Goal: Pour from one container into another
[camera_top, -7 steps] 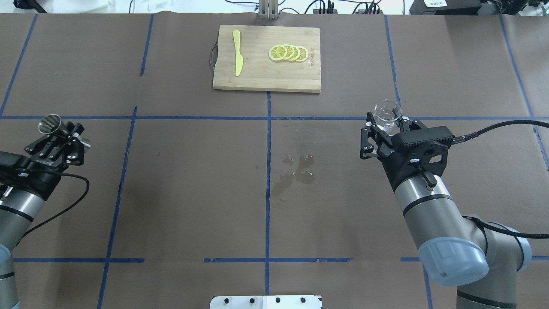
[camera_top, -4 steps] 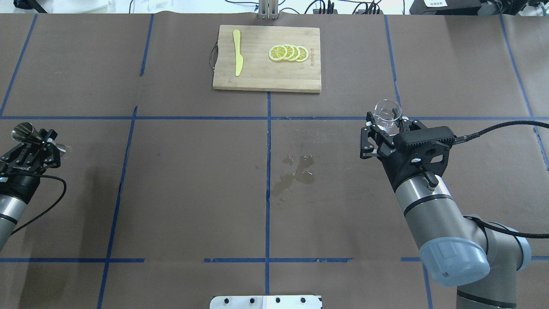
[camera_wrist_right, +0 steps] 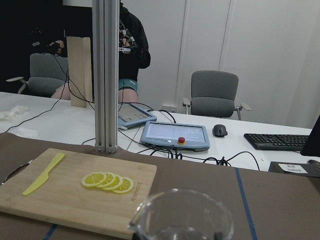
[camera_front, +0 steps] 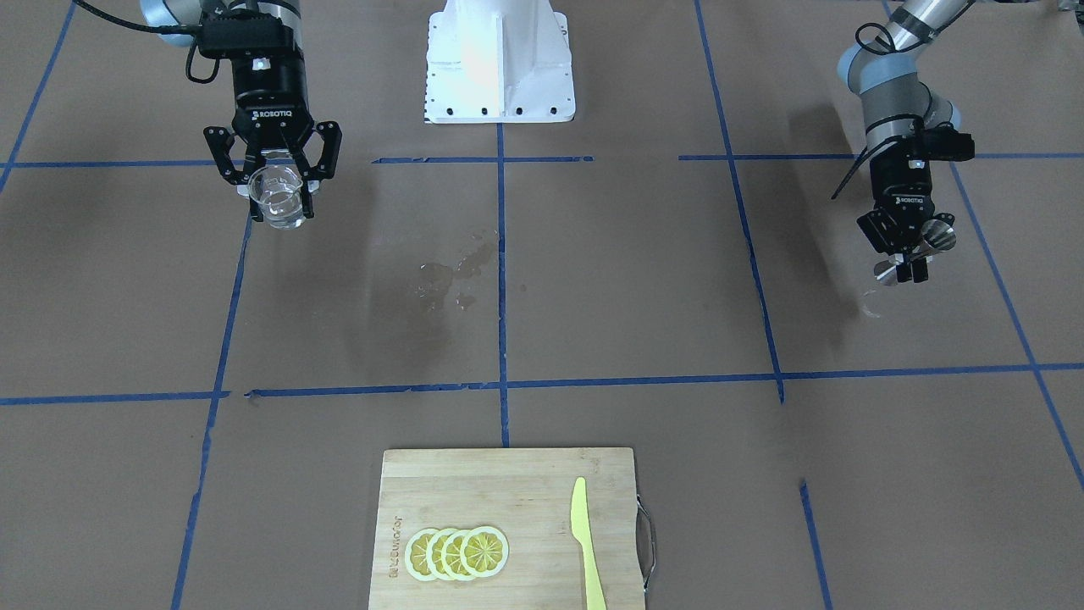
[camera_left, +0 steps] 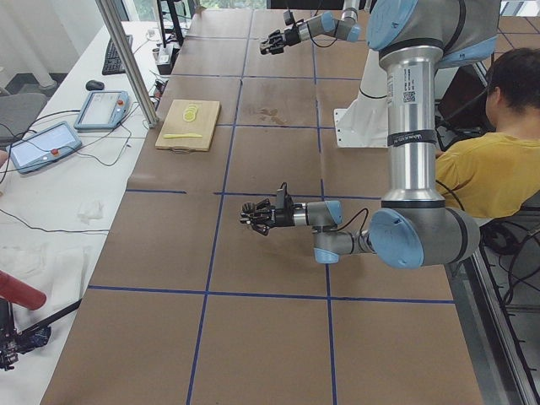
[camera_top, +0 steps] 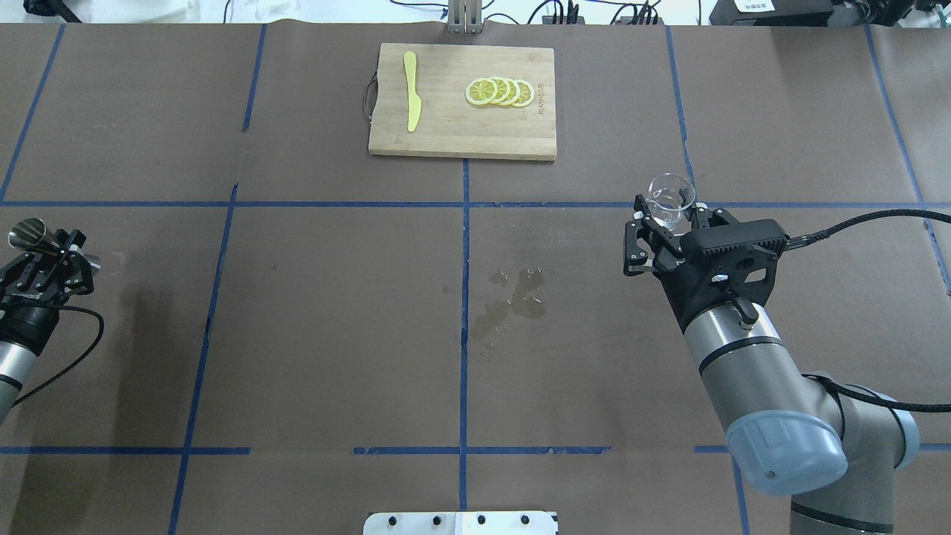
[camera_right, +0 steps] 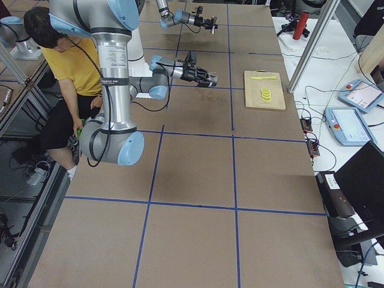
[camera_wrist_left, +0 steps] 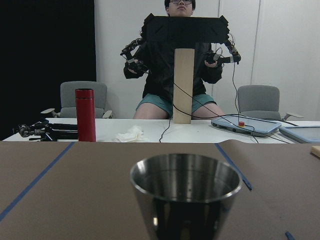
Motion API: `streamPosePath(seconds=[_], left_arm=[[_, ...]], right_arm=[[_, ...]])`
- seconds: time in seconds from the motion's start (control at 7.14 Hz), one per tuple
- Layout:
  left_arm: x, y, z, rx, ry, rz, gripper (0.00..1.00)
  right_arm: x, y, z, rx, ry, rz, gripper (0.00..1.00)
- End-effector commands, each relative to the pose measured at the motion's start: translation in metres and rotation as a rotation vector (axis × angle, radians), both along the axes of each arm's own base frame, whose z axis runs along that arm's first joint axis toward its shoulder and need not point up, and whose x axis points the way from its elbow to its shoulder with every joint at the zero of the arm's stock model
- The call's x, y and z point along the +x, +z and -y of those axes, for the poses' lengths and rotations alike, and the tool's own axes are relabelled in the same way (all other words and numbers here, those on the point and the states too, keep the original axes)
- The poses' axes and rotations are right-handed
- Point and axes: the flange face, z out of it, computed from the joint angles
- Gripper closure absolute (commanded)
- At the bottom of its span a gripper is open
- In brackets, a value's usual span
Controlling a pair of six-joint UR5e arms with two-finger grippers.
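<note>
Right tool [camera_top: 667, 217] pinches the small glass cup [camera_top: 671, 195], rim up, held over the worktop [camera_top: 334, 334] on the robot's right side. Left tool [camera_top: 61, 249] is clamped on the steel jigger [camera_top: 28, 233] at its waist, out at the worktop's far left, well apart from the cup. A wet patch [camera_top: 513, 297] lies between them.

Glass cup [camera_wrist_right: 182, 215] rim at bottom centre, clear, spout toward left. Cutting board [camera_wrist_right: 65, 200] at left, by brown table's far edge: lemon slices [camera_wrist_right: 107, 181] overlapped at its right end, yellow knife [camera_wrist_right: 44, 173] at its left end. Aluminium post [camera_wrist_right: 106, 75] just behind board. Beyond: pendant [camera_wrist_right: 174, 135], mouse [camera_wrist_right: 219, 130], keyboard [camera_wrist_right: 275, 141], grey chair [camera_wrist_right: 215, 95].
</note>
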Motion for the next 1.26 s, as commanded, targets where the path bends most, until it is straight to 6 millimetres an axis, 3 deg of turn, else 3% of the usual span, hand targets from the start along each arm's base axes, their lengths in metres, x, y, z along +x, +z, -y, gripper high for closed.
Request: streamPosePath(seconds=[0.0,0.42,1.12], left_arm=[[0.005,0.013,-0.001,-0.025,0.029,0.000,1.00],[0.010,0.019,0.000,-0.031,0.032,0.016,1.00],[0.013,0.026,-0.001,-0.047,0.050,0.041,0.82]], right_arm=[[-0.001,0.001,0.000,-0.001,0.000,-0.003,1.00],[-0.001,0.001,0.000,-0.001,0.000,-0.003,1.00],[-0.002,0.003,0.000,-0.002,-0.002,-0.006,1.00]])
